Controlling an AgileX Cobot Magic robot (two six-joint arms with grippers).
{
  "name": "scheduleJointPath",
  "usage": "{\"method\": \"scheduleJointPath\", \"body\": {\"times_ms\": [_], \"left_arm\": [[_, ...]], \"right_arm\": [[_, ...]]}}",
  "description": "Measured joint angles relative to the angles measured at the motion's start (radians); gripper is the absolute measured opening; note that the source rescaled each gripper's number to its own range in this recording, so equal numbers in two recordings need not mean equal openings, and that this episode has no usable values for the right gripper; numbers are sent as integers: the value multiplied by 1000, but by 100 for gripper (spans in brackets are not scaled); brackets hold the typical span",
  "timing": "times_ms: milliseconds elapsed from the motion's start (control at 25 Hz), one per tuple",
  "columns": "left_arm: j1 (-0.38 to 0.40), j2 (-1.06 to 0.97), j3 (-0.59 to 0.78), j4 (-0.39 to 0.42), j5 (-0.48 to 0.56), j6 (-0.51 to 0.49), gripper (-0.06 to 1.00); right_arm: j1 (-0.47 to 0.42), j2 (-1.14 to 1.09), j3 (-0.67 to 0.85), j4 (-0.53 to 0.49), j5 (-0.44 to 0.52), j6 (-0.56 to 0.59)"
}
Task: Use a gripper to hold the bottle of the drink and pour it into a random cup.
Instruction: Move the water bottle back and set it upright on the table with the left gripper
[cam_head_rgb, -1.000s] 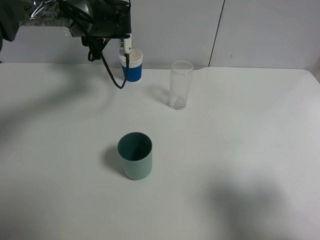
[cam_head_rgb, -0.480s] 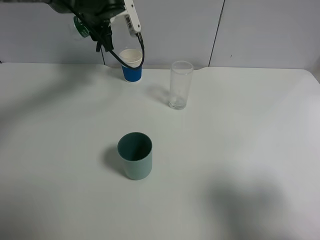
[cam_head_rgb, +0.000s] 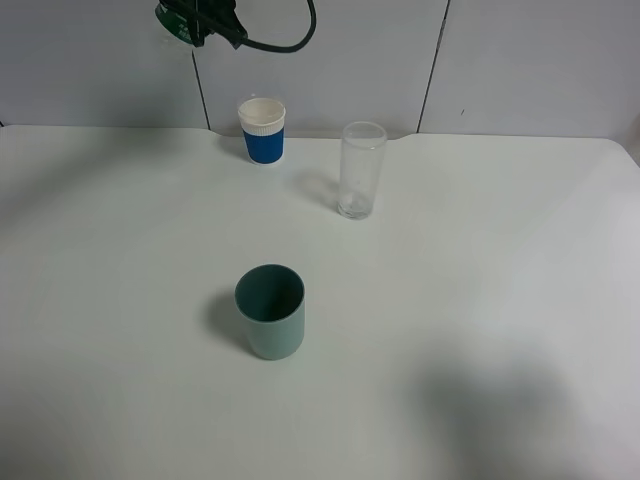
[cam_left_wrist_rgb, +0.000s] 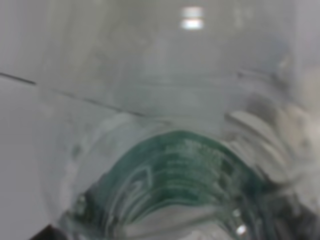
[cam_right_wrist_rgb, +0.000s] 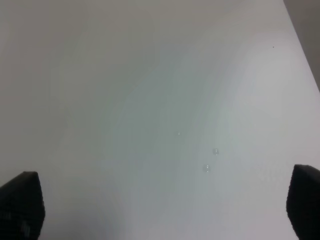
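The bottle of the drink (cam_left_wrist_rgb: 180, 170), clear plastic with a dark green label, fills the left wrist view, pressed close to the camera. In the high view only its green end (cam_head_rgb: 178, 22) shows at the top edge, far left of centre, beside a dark bit of my left gripper (cam_head_rgb: 215, 22) and its looping black cable; the gripper is shut on the bottle. My right gripper (cam_right_wrist_rgb: 160, 205) is open, its black fingertips (cam_right_wrist_rgb: 20, 205) wide apart over bare white table. It does not show in the high view.
Three cups stand on the white table (cam_head_rgb: 480, 300): a blue and white paper cup (cam_head_rgb: 262, 130) at the back, a tall clear glass (cam_head_rgb: 361, 168) to its right, and a teal cup (cam_head_rgb: 270, 311) nearer the front. A few water drops (cam_right_wrist_rgb: 210, 160) lie under the right gripper.
My left arm has lifted the bottle up and away from above the blue and white cup, almost leaving the top of the high view. The cups have not moved.
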Motion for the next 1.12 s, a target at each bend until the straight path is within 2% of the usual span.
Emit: {"method": "scheduleJointPath", "body": {"times_ms": [200, 400, 640, 800, 1040, 1120], "left_arm": [[43, -118, 170, -180, -163, 0, 0], [96, -231, 377, -285, -326, 0, 0], [141, -343, 618, -363, -553, -5, 0], [151, -384, 783, -403, -750, -16, 0], [151, -393, 989, -413, -1085, -17, 0], [151, -393, 1043, -413, -1167, -17, 0]], "right_arm": [[0, 0, 0, 0, 0, 0], [0, 0, 0, 0, 0, 0], [0, 0, 0, 0, 0, 0], [0, 0, 0, 0, 0, 0], [0, 0, 0, 0, 0, 0], [0, 0, 0, 0, 0, 0]]}}
